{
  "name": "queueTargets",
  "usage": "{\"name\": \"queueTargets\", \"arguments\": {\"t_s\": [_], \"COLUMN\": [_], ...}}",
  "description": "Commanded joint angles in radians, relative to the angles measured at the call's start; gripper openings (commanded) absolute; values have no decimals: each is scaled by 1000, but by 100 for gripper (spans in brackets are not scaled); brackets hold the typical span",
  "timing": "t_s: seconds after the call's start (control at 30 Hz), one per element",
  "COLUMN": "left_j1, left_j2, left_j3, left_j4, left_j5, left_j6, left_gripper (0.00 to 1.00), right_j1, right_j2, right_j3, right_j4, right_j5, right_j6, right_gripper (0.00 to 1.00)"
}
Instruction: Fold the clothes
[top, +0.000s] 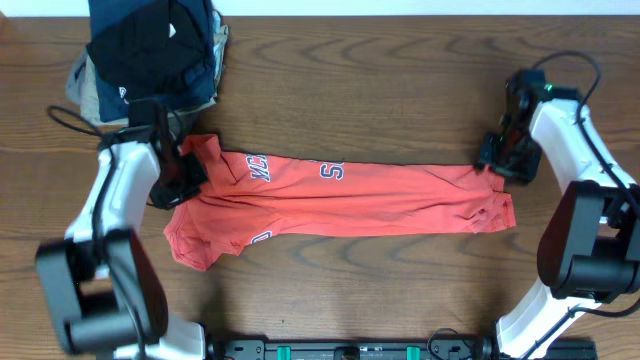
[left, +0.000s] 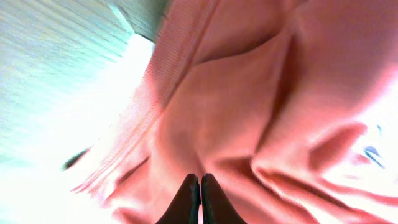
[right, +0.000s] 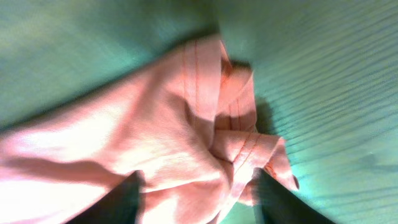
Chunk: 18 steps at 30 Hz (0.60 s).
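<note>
T-shirt (top: 350, 200): salmon-red, folded lengthwise into one long band. It lies flat across the middle of the wooden table (top: 380, 60), reaching from the left gripper to the right gripper.
T-shirt, left end: wider and rumpled, with a lobe of cloth spread toward the near edge and the far corner drawn up at the gripper.
T-shirt, right end: narrower, bunched at the far corner.
Stack of folded garments (top: 150, 50): black on top, navy and khaki under it. It sits at the far left of the table, just beyond the shirt's left end.
Right arm (top: 570, 150): white and black, at the table's right side.
Left arm (top: 110, 210): white and black, at the table's left side.
Left gripper (top: 183, 172): at the shirt's far left corner. Its fingers (left: 186, 199) are pressed together, the cloth's creases run into their tips, and they pinch the fabric.
Right gripper (top: 503, 152): at the shirt's far right corner. Its fingers (right: 124, 202) stand wide apart, with cloth lying loose between them.
Lettering (top: 262, 168): navy with white outline, only partly showing along the band's far edge.
Hem (right: 242, 149): double-stitched and crumpled into a small knot of folds, between the right fingers.
</note>
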Motion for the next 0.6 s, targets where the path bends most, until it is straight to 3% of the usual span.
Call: {"name": "queueTargets", "arguments": {"t_s": [0.0,0.07,0.2,0.27,0.3,0.37,0.57], "left_j1": [2,2,2,2,2,2,2], "left_j2": [-115,-153,-185,-182,-179,-173,-171], "left_j3": [-4,-4,-4,-6,-6,-6,-6], "left_j4": [-26,-41,-84,-100,-106,-109,-109], "left_j5": [-26,-26,-26,-27,-27,-26,-26], "left_j6": [16,16,16,16,16,16,15], "left_gripper": [7,15,64,70,79,81,85], "right_j1": [-34,-63,-159,-213,-237,-283,-360], "right_j2": [2,2,2,2,2,2,2], "right_j3": [89,104,77,52,37,2,-164], "right_j4": [-37,-42,-35,-28,-23,-5,141], "right_j5": [26,26,-5,-32,-44,-85,-393], "right_j6": [0,1,30,26,26,7,-225], "right_gripper": [99,99,99,99,99,99,99]}}
